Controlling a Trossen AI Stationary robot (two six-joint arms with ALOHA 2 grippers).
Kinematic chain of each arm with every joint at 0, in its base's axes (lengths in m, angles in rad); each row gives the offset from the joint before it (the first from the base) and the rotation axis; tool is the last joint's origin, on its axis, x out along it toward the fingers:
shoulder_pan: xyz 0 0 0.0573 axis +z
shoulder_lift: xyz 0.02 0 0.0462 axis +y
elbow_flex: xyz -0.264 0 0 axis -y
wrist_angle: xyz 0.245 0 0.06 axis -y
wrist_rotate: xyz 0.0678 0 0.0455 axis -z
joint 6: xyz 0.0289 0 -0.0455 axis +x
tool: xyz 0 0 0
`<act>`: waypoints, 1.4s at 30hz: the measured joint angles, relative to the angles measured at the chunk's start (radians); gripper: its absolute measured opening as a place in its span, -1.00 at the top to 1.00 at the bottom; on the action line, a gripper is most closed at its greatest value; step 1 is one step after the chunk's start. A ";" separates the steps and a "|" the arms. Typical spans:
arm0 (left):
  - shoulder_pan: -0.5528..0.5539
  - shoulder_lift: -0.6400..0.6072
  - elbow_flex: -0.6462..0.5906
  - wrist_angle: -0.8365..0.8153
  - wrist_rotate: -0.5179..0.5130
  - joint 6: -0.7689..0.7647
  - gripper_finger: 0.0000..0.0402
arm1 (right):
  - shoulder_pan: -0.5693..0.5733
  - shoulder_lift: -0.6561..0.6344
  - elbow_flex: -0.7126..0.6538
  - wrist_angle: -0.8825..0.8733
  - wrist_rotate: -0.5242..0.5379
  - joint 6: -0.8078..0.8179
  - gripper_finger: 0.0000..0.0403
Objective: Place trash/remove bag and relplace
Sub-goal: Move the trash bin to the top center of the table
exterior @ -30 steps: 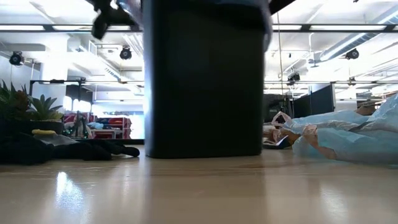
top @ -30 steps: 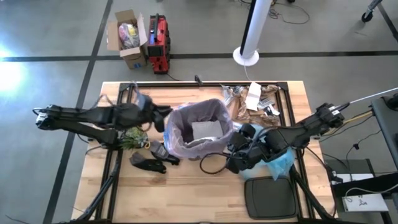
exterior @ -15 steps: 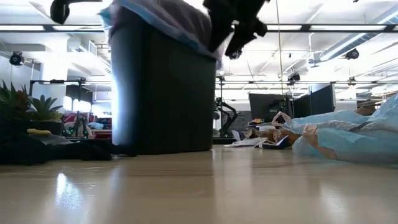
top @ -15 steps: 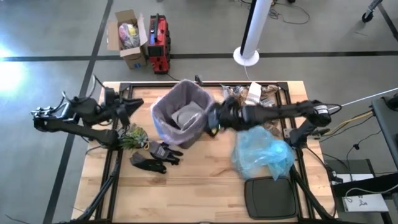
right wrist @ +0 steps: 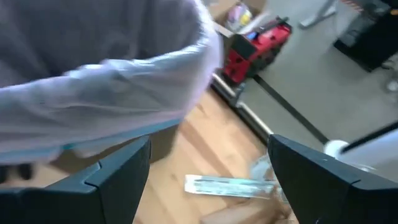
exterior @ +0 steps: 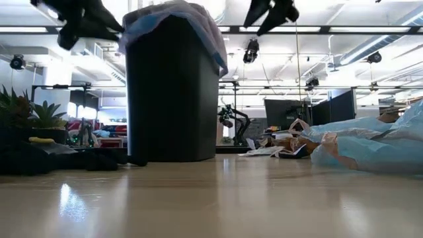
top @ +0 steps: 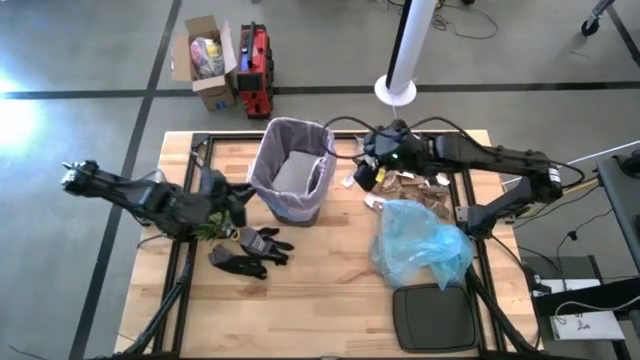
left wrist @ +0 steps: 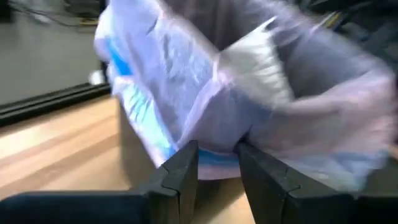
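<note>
Bag (top: 296, 135) lining dark bin (exterior: 173, 92) at table's back centre, rim folded over bin lip, white sheet lying inside. Trash pile (top: 412, 185) sitting just right of bin, beside light blue bag (top: 425, 243). Right gripper (top: 366, 170) hovering between bin and pile, jaws wide, holding nothing; nearer arm for trash. Left gripper (left wrist: 214, 163) nosing at bag's rim from left, jaws narrow, gripping nothing visible.
</note>
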 joint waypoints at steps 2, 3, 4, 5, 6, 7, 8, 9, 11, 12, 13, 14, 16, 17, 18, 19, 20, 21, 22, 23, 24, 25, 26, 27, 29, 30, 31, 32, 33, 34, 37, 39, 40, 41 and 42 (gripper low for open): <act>0.000 0.028 -0.017 0.037 -0.015 0.001 0.49 | 0.040 -0.015 0.000 -0.002 0.000 0.023 -0.54; 0.000 0.042 -0.027 0.043 -0.007 0.001 0.49 | 0.059 -0.021 0.000 -0.003 0.000 0.025 -0.54; 0.000 0.058 -0.036 0.038 0.014 -0.001 0.50 | 0.080 -0.024 0.000 -0.003 0.000 0.025 -0.54; 0.000 0.076 -0.041 0.036 0.038 -0.002 0.51 | 0.100 -0.026 0.000 -0.005 0.000 0.025 -0.54; -0.001 0.094 -0.042 0.039 0.067 -0.002 0.51 | 0.120 -0.027 0.000 -0.015 0.000 0.028 -0.54; -0.003 0.108 -0.042 0.039 0.092 -0.003 0.52 | 0.137 -0.026 0.000 -0.027 0.000 0.034 -0.54; -0.005 0.118 -0.041 0.040 0.111 -0.002 0.53 | 0.152 -0.022 -0.001 -0.034 0.000 0.046 -0.54; -0.008 0.128 -0.034 0.039 0.123 0.004 0.54 | 0.166 -0.018 -0.003 -0.034 0.000 0.061 -0.54; -0.019 0.152 -0.014 0.047 0.133 0.016 0.55 | 0.193 -0.017 -0.017 -0.029 -0.007 0.101 -0.54; -0.024 0.160 -0.004 0.046 0.131 0.026 0.55 | 0.206 -0.011 -0.028 -0.010 -0.020 0.116 -0.54; -0.029 0.167 0.009 0.051 0.130 0.038 0.56 | 0.219 -0.003 -0.041 0.024 -0.030 0.130 -0.54; -0.033 0.173 0.024 0.069 0.128 0.055 0.56 | 0.230 0.002 -0.058 0.059 -0.042 0.144 -0.54; -0.043 0.182 0.050 0.109 0.127 0.087 0.56 | 0.260 0.024 -0.095 0.109 -0.054 0.153 -0.54; -0.050 0.186 0.062 0.115 0.130 0.100 0.56 | 0.271 0.035 -0.109 0.161 -0.063 0.153 -0.54; -0.061 0.191 0.074 0.115 0.136 0.110 0.56 | 0.282 0.045 -0.124 0.213 -0.074 0.152 -0.54; -0.071 0.196 0.087 0.113 0.144 0.119 0.55 | 0.292 0.058 -0.139 0.256 -0.079 0.153 -0.54; -0.083 0.199 0.101 0.109 0.158 0.127 0.54 | 0.301 0.072 -0.148 0.302 -0.078 0.155 -0.54; -0.097 0.200 0.116 0.101 0.170 0.129 0.53 | 0.309 0.085 -0.150 0.349 -0.078 0.156 -0.54; -0.114 0.200 0.131 0.082 0.186 0.126 0.52 | 0.317 0.102 -0.150 0.382 -0.077 0.156 -0.54; -0.132 0.201 0.148 0.055 0.188 0.116 0.51 | 0.321 0.116 -0.151 0.399 -0.077 0.157 -0.54; -0.150 0.204 0.165 0.037 0.187 0.104 0.50 | 0.323 0.130 -0.151 0.413 -0.075 0.159 -0.54; -0.167 0.205 0.183 0.015 0.187 0.091 0.49 | 0.323 0.146 -0.151 0.424 -0.073 0.165 -0.54; -0.184 0.205 0.198 -0.018 0.187 0.077 0.49 | 0.320 0.163 -0.151 0.428 -0.067 0.177 -0.54; -0.199 0.204 0.212 -0.053 0.187 0.059 0.48 | 0.314 0.181 -0.151 0.426 -0.064 0.182 -0.54; -0.222 0.205 0.233 -0.089 0.179 0.022 0.48 | 0.300 0.225 -0.152 0.428 -0.035 0.184 -0.54; -0.231 0.205 0.236 -0.107 0.163 0.006 0.48 | 0.288 0.248 -0.153 0.436 -0.016 0.185 -0.54; -0.238 0.205 0.236 -0.122 0.146 -0.010 0.48 | 0.275 0.268 -0.153 0.450 -0.002 0.186 -0.54; -0.243 0.206 0.234 -0.122 0.125 -0.021 0.49 | 0.262 0.286 -0.154 0.466 0.010 0.188 -0.54; -0.248 0.206 0.232 -0.118 0.104 -0.033 0.49 | 0.245 0.305 -0.152 0.481 0.019 0.193 -0.54; -0.249 0.208 0.228 -0.115 0.085 -0.046 0.50 | 0.225 0.318 -0.148 0.490 0.026 0.196 -0.54; -0.249 0.219 0.224 -0.128 0.042 -0.069 0.54 | 0.170 0.342 -0.143 0.488 0.070 0.198 -0.54; -0.249 0.226 0.222 -0.130 0.009 -0.074 0.56 | 0.132 0.340 -0.143 0.441 0.096 0.195 -0.54; -0.249 0.229 0.222 -0.129 -0.004 -0.074 0.57 | 0.112 0.331 -0.143 0.409 0.099 0.188 -0.54; -0.249 0.233 0.222 -0.128 -0.015 -0.076 0.58 | 0.094 0.317 -0.143 0.363 0.102 0.174 -0.54; -0.249 0.239 0.222 -0.130 -0.026 -0.081 0.59 | 0.077 0.303 -0.143 0.311 0.118 0.149 -0.54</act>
